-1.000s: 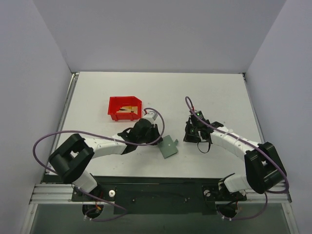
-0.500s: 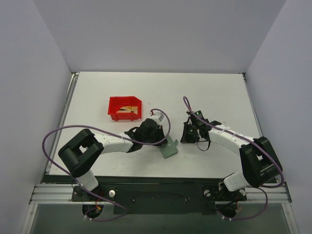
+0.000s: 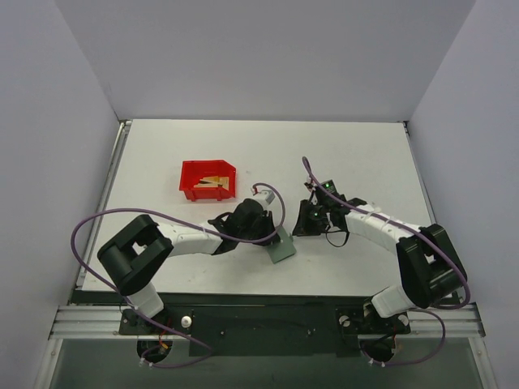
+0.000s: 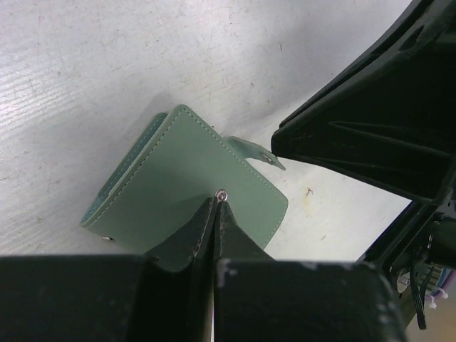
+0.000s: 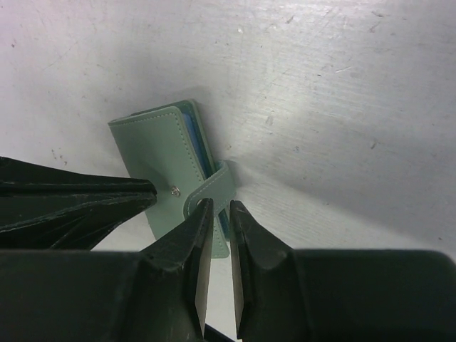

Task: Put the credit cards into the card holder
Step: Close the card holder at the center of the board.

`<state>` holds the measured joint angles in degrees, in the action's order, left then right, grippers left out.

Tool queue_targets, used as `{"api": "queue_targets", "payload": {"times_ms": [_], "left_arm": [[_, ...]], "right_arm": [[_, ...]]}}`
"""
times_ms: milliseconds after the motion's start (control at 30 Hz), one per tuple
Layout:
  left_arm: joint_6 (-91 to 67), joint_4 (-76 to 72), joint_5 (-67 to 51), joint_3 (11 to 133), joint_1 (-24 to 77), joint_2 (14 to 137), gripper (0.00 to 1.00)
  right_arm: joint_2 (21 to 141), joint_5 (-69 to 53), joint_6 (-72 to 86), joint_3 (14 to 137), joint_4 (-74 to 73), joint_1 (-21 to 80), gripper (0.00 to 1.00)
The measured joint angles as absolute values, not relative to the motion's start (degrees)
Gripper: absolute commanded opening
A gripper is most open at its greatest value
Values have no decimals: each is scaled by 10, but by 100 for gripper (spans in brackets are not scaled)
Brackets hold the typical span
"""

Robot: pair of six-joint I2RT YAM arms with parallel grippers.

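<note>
Upper left of centre, some thin gold-tan things are lying in the red plastic bin [image 3: 188, 181]. At centre, the closed left tool [image 4: 217, 208] is pressing the folded grey-green card holder [image 4: 182, 182] onto the white surface [image 3: 365, 154]. The right tool [image 5: 217, 214], jaws slightly parted, is nosing at its snap tab [image 5: 210, 187].

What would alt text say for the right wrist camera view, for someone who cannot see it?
A small grey-green card holder lies folded on a white table, blue cards peeking from one edge. The right claw, fingers narrowly parted, sits at its snap tab, while the left claw reaches in from the side to the snap stud.
</note>
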<state>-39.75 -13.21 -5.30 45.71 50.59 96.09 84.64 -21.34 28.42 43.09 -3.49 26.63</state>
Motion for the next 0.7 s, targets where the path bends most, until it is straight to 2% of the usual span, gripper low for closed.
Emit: {"api": "queue_targets", "payload": {"times_ms": [700], "left_arm": [[-398, -131, -64, 446, 510, 975, 0]], "right_arm": [[880, -267, 285, 433, -16, 266, 12]]}}
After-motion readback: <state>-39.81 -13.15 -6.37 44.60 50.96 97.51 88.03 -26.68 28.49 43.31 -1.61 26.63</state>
